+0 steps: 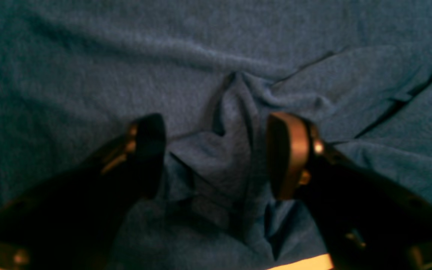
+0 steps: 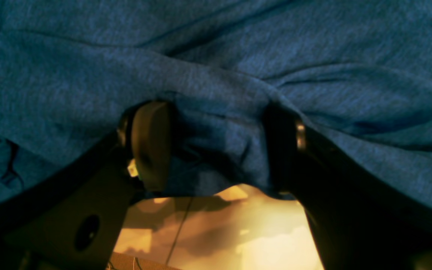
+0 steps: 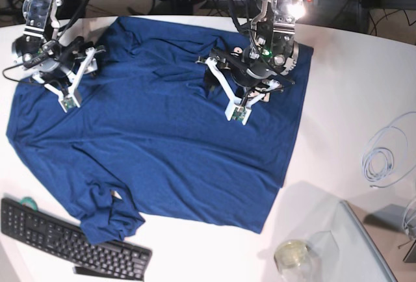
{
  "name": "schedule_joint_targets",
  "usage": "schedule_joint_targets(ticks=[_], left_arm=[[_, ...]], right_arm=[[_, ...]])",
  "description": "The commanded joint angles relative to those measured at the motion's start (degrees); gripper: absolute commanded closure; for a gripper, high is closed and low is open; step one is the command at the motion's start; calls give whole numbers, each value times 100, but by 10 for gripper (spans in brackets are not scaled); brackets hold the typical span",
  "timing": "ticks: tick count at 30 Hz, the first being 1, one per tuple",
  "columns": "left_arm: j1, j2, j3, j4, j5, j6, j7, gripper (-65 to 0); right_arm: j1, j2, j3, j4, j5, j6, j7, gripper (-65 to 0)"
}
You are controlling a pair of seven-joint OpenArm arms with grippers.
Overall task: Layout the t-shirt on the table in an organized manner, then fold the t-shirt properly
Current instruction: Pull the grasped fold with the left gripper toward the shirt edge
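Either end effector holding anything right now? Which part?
Right end effector stands open over the shirt at a bunched edge fold. Left end effector straddles a raised fold mid-shirt, jaws apart; grip unclear.

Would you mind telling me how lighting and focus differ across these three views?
Left wrist: dim, soft focus, t-shirt grainy, fingers blurred. Right wrist: fabric dark, table below blown out to yellow glare. Base: sharp and evenly lit, a bright glare at the lower right.
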Motion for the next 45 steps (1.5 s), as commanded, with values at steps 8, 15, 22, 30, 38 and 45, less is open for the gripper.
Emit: schedule_joint_targets(ticks=[8,15,22,30,38,45], left_arm=[[-98,17,-51,-90,-29,-29,-98,0],[148,17,-51,991,15,-29,-89,0],[579,8,-51,1941,33,-21,-98,0],[1300,-9,-270,2099,33,384,-678,0],[1379,-229,-262,1765,33,551,-836,0],[1572,-229,-297,1949,24,551,-836,-184]], right_arm=[[39,45,21,77,16,6,23,-366],[39,45,21,77,16,6,23,-366],[39,45,21,77,16,6,23,-366],[39,45,21,77,16,6,23,-366],[39,36,-5,77,16,6,23,-366],[39,36,-5,77,16,6,23,-366]])
